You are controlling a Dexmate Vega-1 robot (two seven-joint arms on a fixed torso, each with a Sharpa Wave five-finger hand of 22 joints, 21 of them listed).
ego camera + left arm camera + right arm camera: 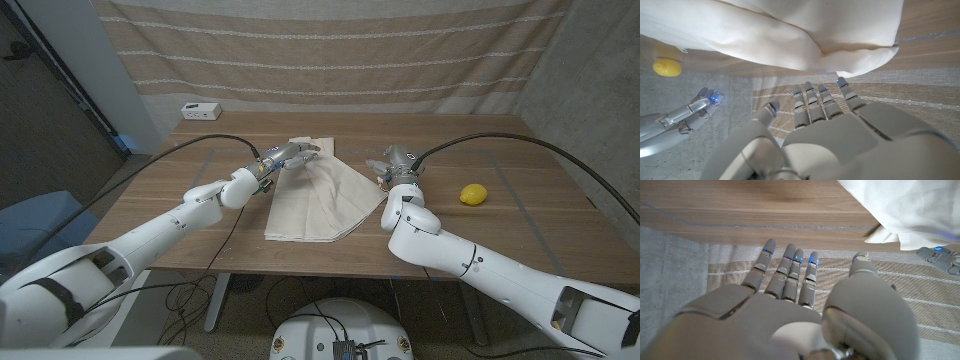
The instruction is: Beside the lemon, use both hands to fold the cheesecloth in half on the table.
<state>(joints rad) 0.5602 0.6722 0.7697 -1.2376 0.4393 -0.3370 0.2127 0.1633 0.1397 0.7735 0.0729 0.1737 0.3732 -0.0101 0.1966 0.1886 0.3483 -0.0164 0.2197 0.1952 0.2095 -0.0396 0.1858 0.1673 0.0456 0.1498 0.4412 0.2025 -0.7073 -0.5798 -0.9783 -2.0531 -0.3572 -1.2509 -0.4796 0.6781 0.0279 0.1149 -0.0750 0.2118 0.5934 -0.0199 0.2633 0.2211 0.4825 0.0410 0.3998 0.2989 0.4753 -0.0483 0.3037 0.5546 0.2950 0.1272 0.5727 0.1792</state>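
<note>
Bench: wooden top with pale line markings, light-coloured legs. Small white box with dark markings: stands at the far left corner of the bench, close to its back edge. Striped beige curtain: hangs behind the bench across its whole width; blue cushioned seat: on the floor off the bench's left side, near the front.

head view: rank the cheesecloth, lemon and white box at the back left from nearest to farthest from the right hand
From the right hand in the head view:
1. cheesecloth, just to its left, its edge close by the fingers.
2. lemon, to its right on the table, a clear gap away.
3. white box, at the far back left corner, beyond the left hand.
</note>
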